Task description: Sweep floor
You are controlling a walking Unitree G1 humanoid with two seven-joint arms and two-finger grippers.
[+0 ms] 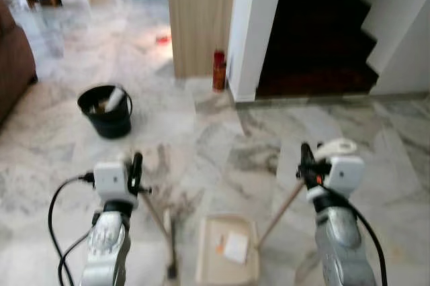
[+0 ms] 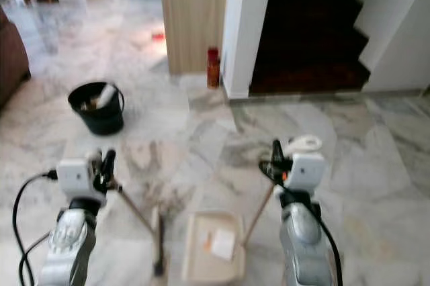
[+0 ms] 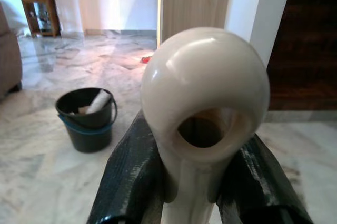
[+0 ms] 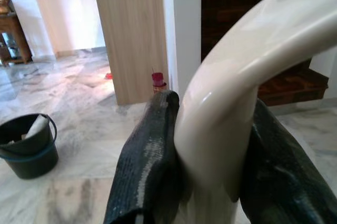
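- Two tools in hand: my left gripper (image 1: 136, 173) is clamped on the broom handle (image 3: 202, 108), my right gripper (image 1: 308, 165) squeezed tight on the dustpan handle (image 4: 231, 108).
- Between them sits the cream dustpan (image 1: 228, 249), with a white scrap and an orange bit inside; the broom head (image 1: 172, 249) is just beside it.
- I judge the sweep partly done: a dark bucket (image 1: 105, 110) waits well beyond the dustpan.

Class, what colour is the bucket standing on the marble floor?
Black. The bucket shows best in the left wrist view, with a blue band around it.
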